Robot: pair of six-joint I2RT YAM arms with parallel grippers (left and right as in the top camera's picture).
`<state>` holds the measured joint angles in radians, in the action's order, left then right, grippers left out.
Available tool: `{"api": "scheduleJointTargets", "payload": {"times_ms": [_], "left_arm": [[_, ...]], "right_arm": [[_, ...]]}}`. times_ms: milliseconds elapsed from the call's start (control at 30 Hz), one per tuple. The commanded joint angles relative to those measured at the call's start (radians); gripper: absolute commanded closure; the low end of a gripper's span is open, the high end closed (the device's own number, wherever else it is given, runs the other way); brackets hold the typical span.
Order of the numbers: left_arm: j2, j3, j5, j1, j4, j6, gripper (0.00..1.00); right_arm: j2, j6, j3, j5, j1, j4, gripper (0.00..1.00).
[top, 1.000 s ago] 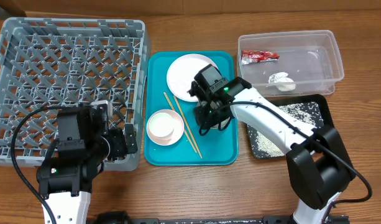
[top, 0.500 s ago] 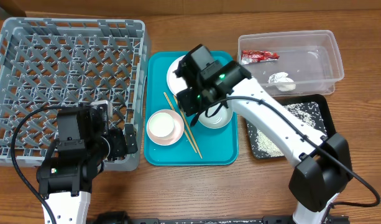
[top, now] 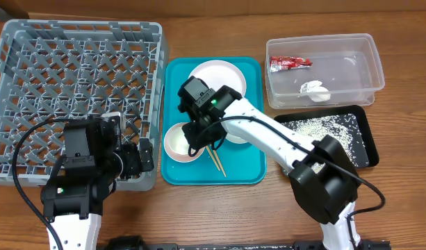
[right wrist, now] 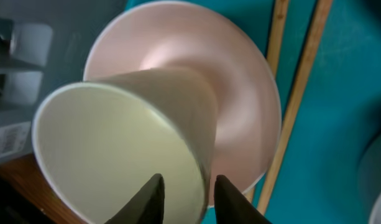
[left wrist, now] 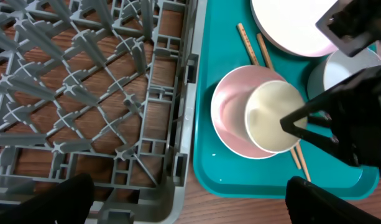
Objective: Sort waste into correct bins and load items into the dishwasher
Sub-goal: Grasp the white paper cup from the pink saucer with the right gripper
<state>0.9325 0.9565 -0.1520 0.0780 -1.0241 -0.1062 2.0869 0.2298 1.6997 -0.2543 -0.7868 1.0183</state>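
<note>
Moved left since before, the right gripper (right wrist: 187, 190) is closing on the rim of the small white cup (right wrist: 115, 149), upright in the round pinkish-white bowl (right wrist: 240, 106), while the left gripper (left wrist: 190, 202) has its jaws spread.

No text I can read on any feed. Red snack wrapper (top: 290, 62), far right and above the pink bowl (top: 172, 143): print too small to make out. White label (right wrist: 10, 144) just left of the pink bowl on right wrist view: lettering blurred.
</note>
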Motion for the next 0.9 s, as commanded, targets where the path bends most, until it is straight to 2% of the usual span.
{"api": "scheduleJointTargets", "payload": {"times_ms": [0,67,133,233,633,767,867], "left_arm": [[-0.003,0.026,0.005,0.001,0.003,-0.013,0.0],[-0.003,0.026,0.005,0.001,0.003,-0.013,0.0],[-0.003,0.026,0.005,0.001,0.003,-0.014,0.0],[-0.003,0.026,0.005,0.001,0.003,-0.014,0.0],[-0.003,0.026,-0.004,0.001,0.011,-0.014,0.0],[0.0,0.026,-0.066,0.001,0.027,-0.014,0.0],[0.019,0.026,-0.162,0.0,0.064,-0.014,0.0]], "right_arm": [[0.001,0.014,0.007,0.003,0.003,-0.006,0.76],[0.001,0.014,0.007,0.006,0.003,-0.009,0.8],[0.001,0.015,0.007,0.006,0.003,-0.006,0.89],[0.0,0.014,0.013,0.007,0.005,0.003,0.96],[-0.146,0.007,0.18,0.052,0.146,0.116,0.96],[-0.233,0.012,0.194,0.043,0.234,0.125,0.96],[-0.258,0.011,0.194,-0.042,0.314,0.138,0.96]]}}
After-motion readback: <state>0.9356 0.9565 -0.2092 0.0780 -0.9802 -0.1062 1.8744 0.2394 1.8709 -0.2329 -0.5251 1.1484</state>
